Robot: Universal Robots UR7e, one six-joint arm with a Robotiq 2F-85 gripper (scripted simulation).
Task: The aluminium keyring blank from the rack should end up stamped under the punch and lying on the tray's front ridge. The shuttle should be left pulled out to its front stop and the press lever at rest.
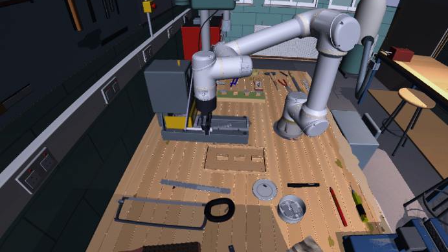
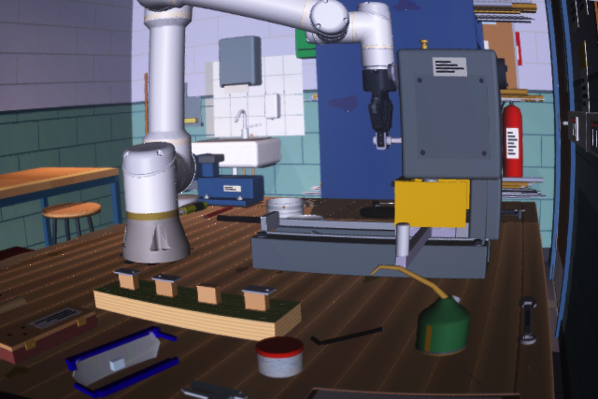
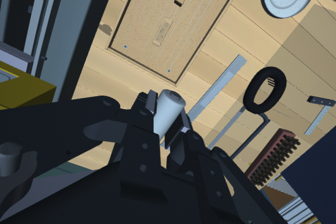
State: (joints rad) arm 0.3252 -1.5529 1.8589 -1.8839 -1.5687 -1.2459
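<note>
My gripper (image 3: 168, 118) is closed on the pale cylindrical handle of the press lever (image 3: 167, 113), its fingers on either side of it, beside the grey press housing (image 2: 449, 112). In the second side camera the handle (image 2: 386, 140) juts out from the press's side at mid-height, with my gripper (image 2: 381, 136) on it. Below, the yellow punch guard (image 2: 431, 201) sits over the shuttle rails (image 2: 338, 230). The rack (image 2: 198, 305) holds blanks on three of its posts; one post is bare. The tray (image 1: 235, 158) with its ridges lies in front of the press. Whatever lies under the punch is hidden.
The hacksaw (image 1: 161, 213) lies near the bench's front edge, with a steel rule (image 1: 194, 187), a black ring (image 1: 218, 208) and two round tins (image 1: 265, 189) around it. A green oil can (image 2: 442, 324) and a red-lidded pot (image 2: 279, 356) stand near the rack.
</note>
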